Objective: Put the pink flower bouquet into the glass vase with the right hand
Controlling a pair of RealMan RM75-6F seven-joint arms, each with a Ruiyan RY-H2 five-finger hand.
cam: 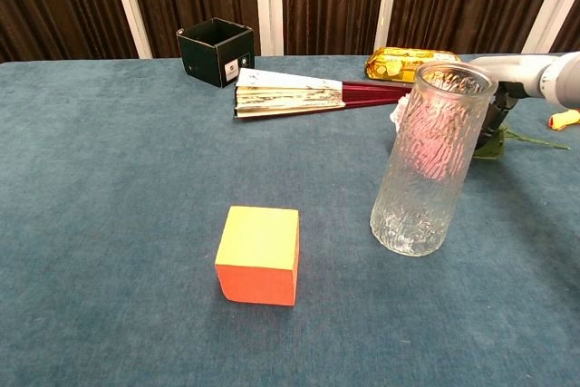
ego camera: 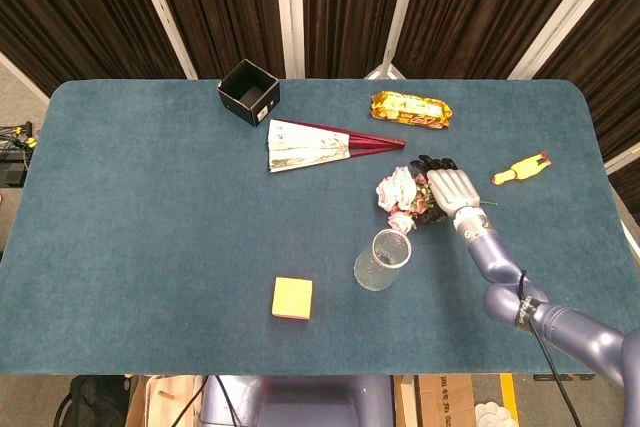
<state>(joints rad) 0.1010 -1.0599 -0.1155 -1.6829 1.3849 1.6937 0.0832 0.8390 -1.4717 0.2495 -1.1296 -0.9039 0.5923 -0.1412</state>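
Note:
The pink flower bouquet (ego camera: 400, 192) lies on the blue table, its blooms toward the left and its green stem (cam: 533, 140) toward the right. My right hand (ego camera: 450, 187) hovers low over its leaves, palm down, fingers reaching down beside the blooms; whether it touches them I cannot tell. The glass vase (ego camera: 382, 260) stands upright and empty just in front of the bouquet. In the chest view the vase (cam: 433, 160) hides most of the bouquet and part of my right hand (cam: 507, 70). My left hand is out of sight.
A folded fan (ego camera: 320, 144) lies behind the bouquet, with a yellow snack packet (ego camera: 410, 109) further back. A yellow toy (ego camera: 520, 169) sits to the right, a black box (ego camera: 248, 91) at the back, and an orange-yellow block (ego camera: 292, 298) left of the vase.

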